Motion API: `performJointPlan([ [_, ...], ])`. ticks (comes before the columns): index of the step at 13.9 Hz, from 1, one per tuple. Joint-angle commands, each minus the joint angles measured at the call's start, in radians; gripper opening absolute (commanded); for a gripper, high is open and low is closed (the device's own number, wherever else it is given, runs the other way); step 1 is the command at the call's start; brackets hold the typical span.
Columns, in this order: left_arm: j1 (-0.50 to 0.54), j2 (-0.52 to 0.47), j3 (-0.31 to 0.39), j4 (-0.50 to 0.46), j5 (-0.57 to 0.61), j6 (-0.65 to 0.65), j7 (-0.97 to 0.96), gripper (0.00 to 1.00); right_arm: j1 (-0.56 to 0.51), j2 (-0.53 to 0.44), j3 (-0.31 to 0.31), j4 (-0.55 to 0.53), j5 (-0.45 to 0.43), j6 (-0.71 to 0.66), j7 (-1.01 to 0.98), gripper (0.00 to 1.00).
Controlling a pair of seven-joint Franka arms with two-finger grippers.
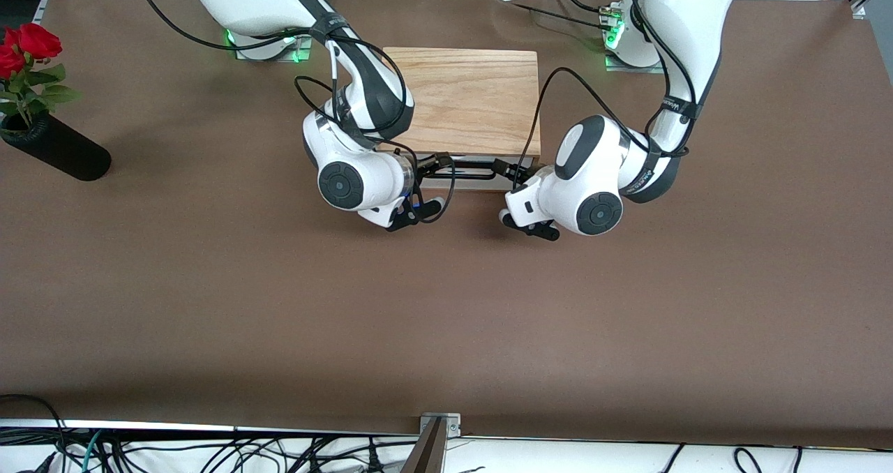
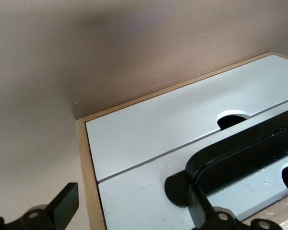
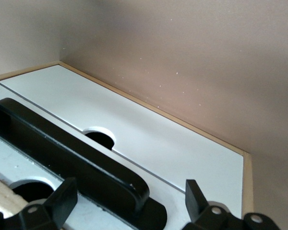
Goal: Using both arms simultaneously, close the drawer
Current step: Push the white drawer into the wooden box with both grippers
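Both black two-finger grippers, L [image 2: 129, 211] & R [image 3: 129, 203], sat spread at the white-fronted wooden drawer's [image 1: 467, 178] thick black bar handle [image 3: 67, 155]. I judged equal push from both arms best, so it wouldn't skew.

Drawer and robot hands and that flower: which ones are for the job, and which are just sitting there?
For the job:
drawer
black handle
left gripper
right gripper

Just sitting there:
red roses
black vase
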Motion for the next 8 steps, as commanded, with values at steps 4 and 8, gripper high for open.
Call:
performJointPlan([
  [4,-0.007,-0.026,0.024,0.0,-0.002,-0.004,-0.001,1.0,0.0,-0.021,0.011,-0.007,0.006,-0.06,0.007,1.0],
  [8,0.007,-0.041,0.029,0.093,0.127,-0.003,0.005,1.0,-0.001,-0.013,0.011,0.011,0.0,0.013,0.004,1.0],
])
